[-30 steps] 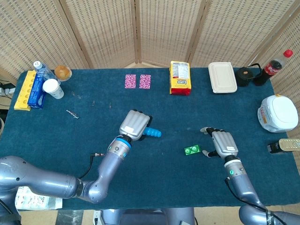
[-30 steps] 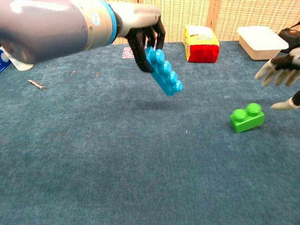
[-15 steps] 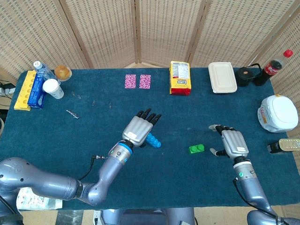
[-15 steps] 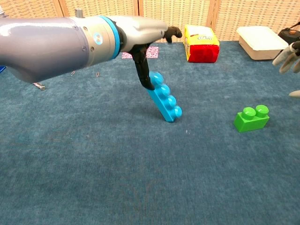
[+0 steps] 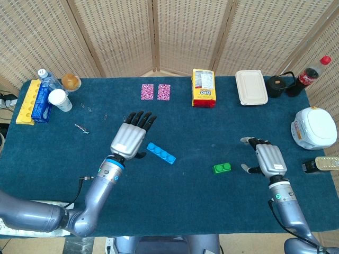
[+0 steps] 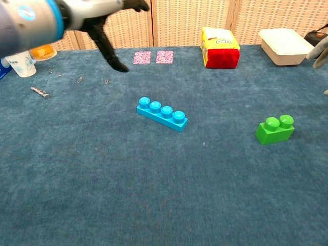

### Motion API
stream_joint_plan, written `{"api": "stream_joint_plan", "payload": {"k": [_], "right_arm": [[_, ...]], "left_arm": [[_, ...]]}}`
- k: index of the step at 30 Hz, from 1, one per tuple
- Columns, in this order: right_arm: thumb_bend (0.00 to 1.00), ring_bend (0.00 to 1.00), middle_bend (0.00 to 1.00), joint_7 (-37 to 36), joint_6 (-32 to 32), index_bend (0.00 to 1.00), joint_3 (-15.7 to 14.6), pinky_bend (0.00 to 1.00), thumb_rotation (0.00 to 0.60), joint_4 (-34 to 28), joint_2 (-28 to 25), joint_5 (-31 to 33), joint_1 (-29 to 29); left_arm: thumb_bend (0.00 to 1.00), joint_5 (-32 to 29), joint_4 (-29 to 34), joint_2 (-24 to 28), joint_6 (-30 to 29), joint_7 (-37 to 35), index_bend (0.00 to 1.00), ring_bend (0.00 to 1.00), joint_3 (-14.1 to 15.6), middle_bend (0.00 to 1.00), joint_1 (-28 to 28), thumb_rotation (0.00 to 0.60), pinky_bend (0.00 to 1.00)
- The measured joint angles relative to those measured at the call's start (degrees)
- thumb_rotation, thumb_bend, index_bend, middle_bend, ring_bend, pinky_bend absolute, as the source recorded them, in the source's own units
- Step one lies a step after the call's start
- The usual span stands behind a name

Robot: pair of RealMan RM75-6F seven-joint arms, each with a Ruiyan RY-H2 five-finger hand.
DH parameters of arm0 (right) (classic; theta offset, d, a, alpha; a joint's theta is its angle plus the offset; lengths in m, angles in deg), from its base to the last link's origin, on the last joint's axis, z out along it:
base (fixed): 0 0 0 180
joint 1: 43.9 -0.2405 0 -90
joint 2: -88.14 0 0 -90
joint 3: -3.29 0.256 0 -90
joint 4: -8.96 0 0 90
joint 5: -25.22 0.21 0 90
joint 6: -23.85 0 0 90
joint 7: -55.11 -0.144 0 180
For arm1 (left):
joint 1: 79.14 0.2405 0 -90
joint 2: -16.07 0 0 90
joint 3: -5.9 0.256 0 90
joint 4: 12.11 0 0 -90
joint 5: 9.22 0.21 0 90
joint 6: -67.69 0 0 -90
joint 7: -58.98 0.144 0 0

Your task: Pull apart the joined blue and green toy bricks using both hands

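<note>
The long blue brick [image 5: 160, 153] [image 6: 162, 114] lies flat on the blue cloth, studs up, apart from the small green brick [image 5: 222, 168] [image 6: 275, 129], which sits to its right. My left hand [image 5: 131, 138] [image 6: 97, 20] hovers open just left of the blue brick, fingers spread, holding nothing. My right hand [image 5: 267, 157] is open to the right of the green brick, clear of it. In the chest view only its fingertips [image 6: 320, 48] show at the right edge.
At the back stand a yellow snack bag [image 5: 204, 88] [image 6: 220, 47], a white lidded box [image 5: 250, 87] [image 6: 285, 45], two pink cards [image 5: 155, 91], a cola bottle [image 5: 311, 74]. A cup [image 5: 59, 99] and yellow tray [image 5: 26, 101] sit far left; a white plastic tub far right.
My left hand let go of the blue brick and drew back to the left; the brick tipped down to lie flat. My right hand moved a little further right of the green brick.
</note>
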Motion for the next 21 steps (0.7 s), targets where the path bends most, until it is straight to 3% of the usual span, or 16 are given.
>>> {"api": "stream_joint_plan", "payload": {"k": [9,16,21], "right_arm": [[0.25,0.31,0.31,0.8,-1.5,0.26,0.0,0.28,0.6,1.7,0.7,-0.4,0.7],[0.26,0.31,0.33,3.6,-6.7,0.28,-1.3,0.28,0.6,2.8,2.0,-4.0,2.9],[0.26,0.32,0.35,5.2,-8.6,0.31,-2.4,0.28,0.6,3.0,2.3,-6.1,4.1]], "left_arm": [[0.17,6.2,6.6,10.5,-4.8,-5.2,0.05,0.0,6.2,0.09,9.7,0.557,0.11],[0.17,20.7,6.6,18.2,-10.6,-15.8,0.07,0.0,16.4,0.09,23.6,0.555,0.11],[0.17,28.1,3.9,21.5,-14.7,-20.7,0.07,0.0,20.8,0.09,30.8,0.557,0.11]]}}
